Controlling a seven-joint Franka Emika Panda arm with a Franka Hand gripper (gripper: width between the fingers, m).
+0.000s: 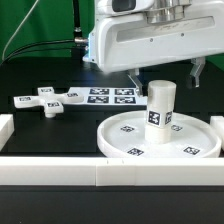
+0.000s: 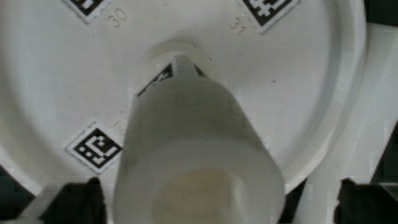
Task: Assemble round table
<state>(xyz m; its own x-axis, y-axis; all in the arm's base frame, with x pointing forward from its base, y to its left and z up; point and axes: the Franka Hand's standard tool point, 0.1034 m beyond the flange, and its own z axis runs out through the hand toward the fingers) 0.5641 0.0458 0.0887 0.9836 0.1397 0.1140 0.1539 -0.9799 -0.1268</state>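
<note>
Short thick cylinder [image 1: 161,108] stands upright at the centre of the rimmed round disc [image 1: 108,142], which lies flat on the black counter [image 1: 50,132] just behind the front border rail [image 1: 100,172]. Cross-shaped piece [image 1: 48,100] lies well apart toward the exterior view's left, beside the marker board [image 1: 110,96].

Pincer [image 1: 166,74] hangs over the cylinder's top. In the wrist view its dark fingertips [image 2: 71,195] show on either side of the cylinder [image 2: 196,140] with a gap on each side: spread wide, holding nothing.

Judgement: step in hand is seating the cylinder into the disc's [image 2: 54,80] centre, probably by twisting. How deep it sits cannot be told.

To do it well:
- Centre the pincer [image 2: 214,195] over the cylinder's axis before closing, so it is not pushed off upright.
- Grip low enough for firm purchase.
- Turn about the vertical only; the disc is loose and may spin or slide along.
</note>
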